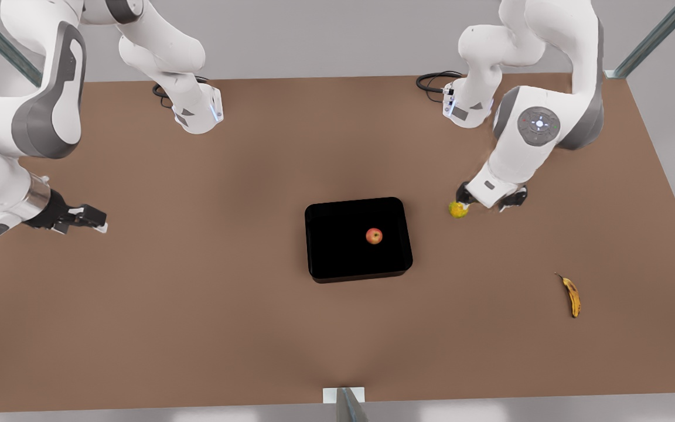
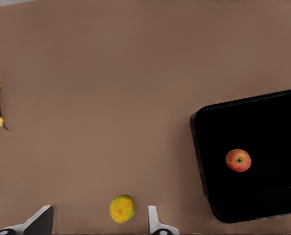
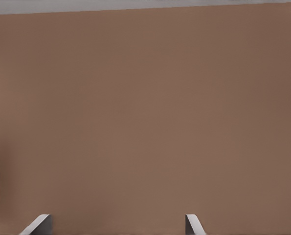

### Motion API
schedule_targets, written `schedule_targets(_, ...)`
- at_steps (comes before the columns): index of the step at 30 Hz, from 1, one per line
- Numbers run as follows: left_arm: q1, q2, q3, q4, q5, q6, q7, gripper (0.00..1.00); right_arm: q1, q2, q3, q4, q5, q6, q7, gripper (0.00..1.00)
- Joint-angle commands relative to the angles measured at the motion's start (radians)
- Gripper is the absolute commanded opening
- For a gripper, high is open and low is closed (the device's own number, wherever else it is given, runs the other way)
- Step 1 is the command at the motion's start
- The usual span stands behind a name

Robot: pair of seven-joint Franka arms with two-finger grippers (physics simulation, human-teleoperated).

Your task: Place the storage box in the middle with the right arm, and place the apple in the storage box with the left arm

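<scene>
Apple point(image 1: 374, 236) lies inside storage box point(image 1: 358, 238) at frame centre. Left gripper point(image 1: 490, 202), jaws apart, hovers right of it; right gripper point(image 1: 88, 221), jaws apart, waits far left.

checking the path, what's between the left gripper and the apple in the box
In the left wrist view, the yellow-green fruit sits between the left gripper's open fingers; bare table, then the storage box wall, lie before the apple.

Brown bench point(image 1: 197, 328) carrying the black storage box point(image 1: 337, 258) lying mid-bench, yellow-green fruit point(image 1: 458, 209) sitting beside it, spotted banana point(image 1: 572, 296) resting well apart
</scene>
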Motion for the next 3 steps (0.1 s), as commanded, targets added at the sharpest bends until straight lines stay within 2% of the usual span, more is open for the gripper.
schedule_targets(1,-0.005,0.0,0.02,0.033,-0.07,-0.035,0.02,1.0,-0.008,0.0,-0.002,0.0,0.0,0.001,-0.002,1.0)
schedule_targets(2,-0.004,0.0,0.043,0.1,-0.07,-0.092,0.023,1.0,-0.007,0.005,-0.002,0.0,0.0,0.01,-0.002,1.0)
schedule_targets(3,-0.005,-0.003,0.043,0.104,-0.07,-0.095,0.023,1.0,-0.004,0.011,0.002,-0.006,0.0,0.025,0.0,1.0)
